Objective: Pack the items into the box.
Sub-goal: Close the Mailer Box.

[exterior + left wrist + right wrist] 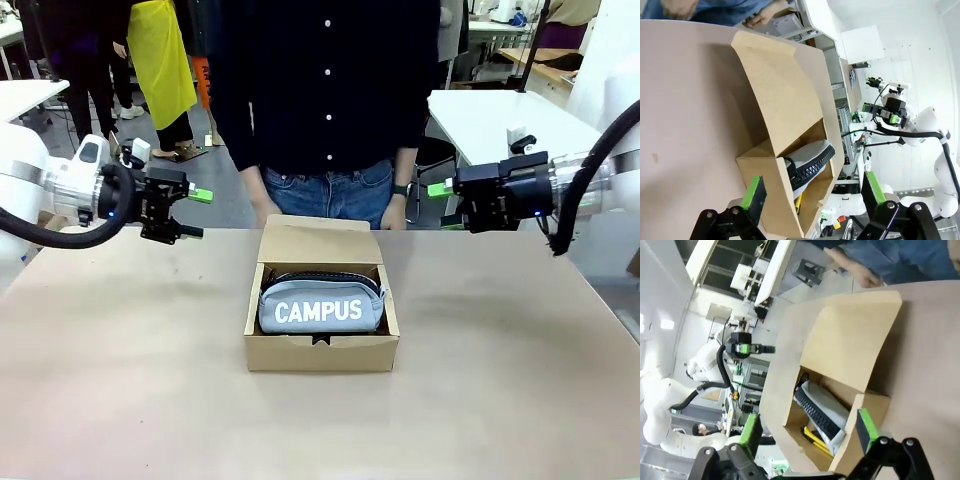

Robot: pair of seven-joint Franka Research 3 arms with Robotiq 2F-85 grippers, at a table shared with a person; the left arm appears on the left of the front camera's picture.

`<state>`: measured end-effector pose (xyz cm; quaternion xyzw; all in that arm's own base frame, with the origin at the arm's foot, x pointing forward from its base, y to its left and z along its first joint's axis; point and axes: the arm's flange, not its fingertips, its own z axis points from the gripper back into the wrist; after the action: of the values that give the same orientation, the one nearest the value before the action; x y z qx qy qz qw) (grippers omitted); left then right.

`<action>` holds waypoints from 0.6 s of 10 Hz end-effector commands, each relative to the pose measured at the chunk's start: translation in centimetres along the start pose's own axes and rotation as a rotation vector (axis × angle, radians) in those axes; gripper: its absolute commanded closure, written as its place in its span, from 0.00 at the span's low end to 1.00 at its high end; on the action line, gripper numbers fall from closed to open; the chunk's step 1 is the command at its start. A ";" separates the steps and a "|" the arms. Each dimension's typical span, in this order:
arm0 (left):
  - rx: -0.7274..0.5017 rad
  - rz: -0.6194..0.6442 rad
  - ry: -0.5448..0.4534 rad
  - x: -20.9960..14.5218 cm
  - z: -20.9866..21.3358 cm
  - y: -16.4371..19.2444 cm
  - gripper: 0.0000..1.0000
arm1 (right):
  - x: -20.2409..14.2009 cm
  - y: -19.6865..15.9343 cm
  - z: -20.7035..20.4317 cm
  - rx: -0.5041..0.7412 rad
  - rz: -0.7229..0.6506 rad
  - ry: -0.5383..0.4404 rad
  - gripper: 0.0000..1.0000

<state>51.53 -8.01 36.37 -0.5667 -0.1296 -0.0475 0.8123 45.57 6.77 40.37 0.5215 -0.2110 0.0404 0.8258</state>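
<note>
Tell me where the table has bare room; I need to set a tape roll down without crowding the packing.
Bare tabletop lies left, right and in front of the cardboard box. Behind its open flap lid the person's hands crowd the far edge. Inside, the CAMPUS pouch fills nearly everything.

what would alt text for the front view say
An open cardboard box sits mid-table holding a grey CAMPUS pouch. The left pincer and right pincer hover open on either side, and a person stands behind.
</note>
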 end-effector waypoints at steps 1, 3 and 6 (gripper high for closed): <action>-0.017 0.033 -0.007 1.7 -3.4 2.0 0.00 | 1.1 -1.7 -4.2 -0.010 -0.057 -0.049 0.00; -0.021 0.066 0.034 2.5 -7.0 4.4 0.00 | 1.7 -3.9 -8.3 -0.069 -0.075 -0.037 0.00; -0.046 0.133 -0.038 4.9 -11.9 7.9 0.00 | 2.6 -7.9 -13.7 -0.064 -0.133 0.012 0.00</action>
<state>58.16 -15.32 26.77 -0.5873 -0.0878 -0.0065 0.8046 52.80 14.09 30.29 0.5083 -0.1593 -0.0129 0.8462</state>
